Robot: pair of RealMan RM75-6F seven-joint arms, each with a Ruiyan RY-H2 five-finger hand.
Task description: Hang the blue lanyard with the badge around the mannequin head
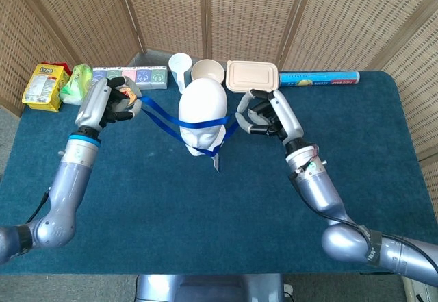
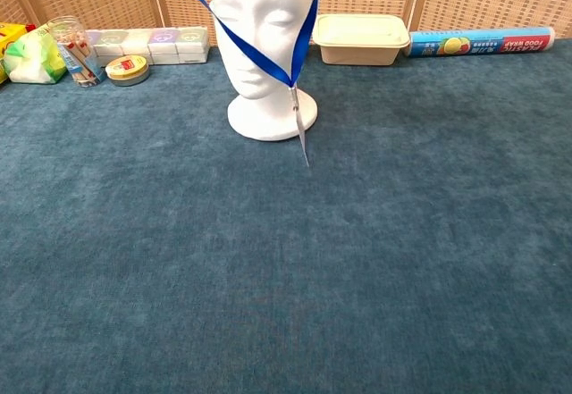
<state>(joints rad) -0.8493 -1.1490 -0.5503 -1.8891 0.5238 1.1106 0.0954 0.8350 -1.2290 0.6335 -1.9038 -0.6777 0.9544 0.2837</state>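
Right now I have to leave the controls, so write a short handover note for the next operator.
Left robot hand holds one end of the lanyard loop; right robot hand holds the other.
The loop is stretched in front of the mannequin head, one strap across its face; the badge hangs in front of the base.
Done: loop opened and brought in front of the head.
Left: bring it over the head, lower it to the neck, let go.

staged lab tabletop, blue carpeted table (image 2: 268,278), woven wicker screen panels (image 1: 246,14) behind, household props lined along back edge
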